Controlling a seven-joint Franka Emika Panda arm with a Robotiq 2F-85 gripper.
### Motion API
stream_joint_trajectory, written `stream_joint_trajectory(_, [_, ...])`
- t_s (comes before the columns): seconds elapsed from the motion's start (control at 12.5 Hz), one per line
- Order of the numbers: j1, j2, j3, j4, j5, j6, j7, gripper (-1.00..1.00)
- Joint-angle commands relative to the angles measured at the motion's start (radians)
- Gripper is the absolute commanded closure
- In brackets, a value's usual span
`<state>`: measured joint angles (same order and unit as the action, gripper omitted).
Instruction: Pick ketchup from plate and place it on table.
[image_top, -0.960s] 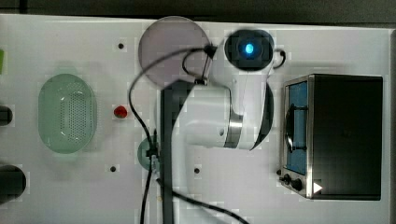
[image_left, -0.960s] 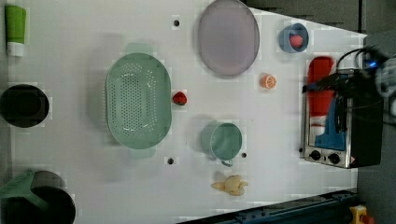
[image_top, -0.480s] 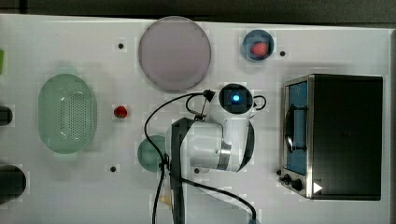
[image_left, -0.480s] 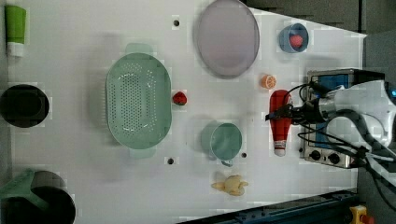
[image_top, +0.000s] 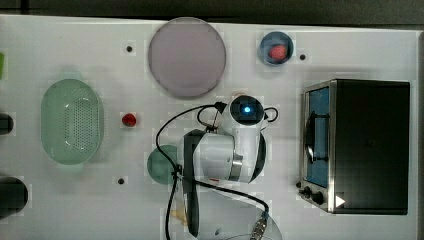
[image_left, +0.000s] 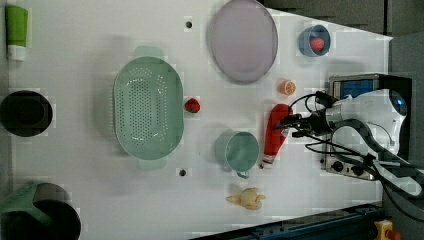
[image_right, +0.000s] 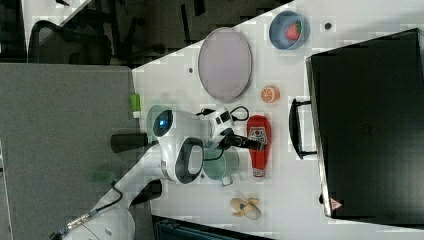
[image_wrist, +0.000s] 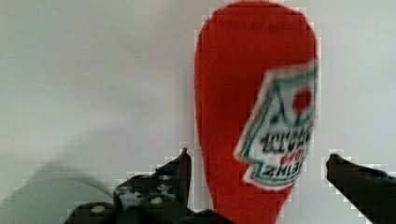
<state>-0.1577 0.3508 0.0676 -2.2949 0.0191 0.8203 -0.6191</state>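
The ketchup (image_left: 274, 131) is seen lying flat on the white table (image_left: 90, 45), off the plate (image_left: 243, 40), with its white end toward the left view's bottom. In the left view it is placed between the pale-green cup (image_left: 239, 151) and the toaster oven (image_left: 360, 90), with the orange slice (image_left: 287, 87) near its red end. The plate is left bare and well apart from the bottle.

The gripper (image_wrist: 257, 163) is spread wide over the bottle: in the wrist view one dark finger (image_wrist: 180, 172) is seen just beside the red body and the other is held clear on the far side, so the ketchup is not gripped. In the right view the gripper (image_right: 250, 144) is seen reaching over the labelled body of the bottle.

A blue bowl (image_top: 275, 48) holding a red fruit is set beyond the plate, and the perforated green basket (image_top: 72, 121) is found farther along the table, a small red fruit (image_top: 129, 119) beside it.
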Motion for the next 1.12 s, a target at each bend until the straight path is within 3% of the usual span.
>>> stream_joint_trajectory(0.08, [0.003, -0.12, 0.009, 0.071, 0.003, -0.033, 0.082, -1.0])
stream_joint_trajectory(0.48, [0.005, -0.357, 0.036, 0.274, -0.002, -0.327, 0.396, -1.0])
stream_joint_trajectory(0.8, [0.004, -0.44, 0.036, 0.434, -0.003, -0.65, 0.674, -1.0])
stream_joint_trajectory(1.12, [0.004, -0.453, 0.04, 0.486, -0.005, -0.696, 0.681, -1.0])
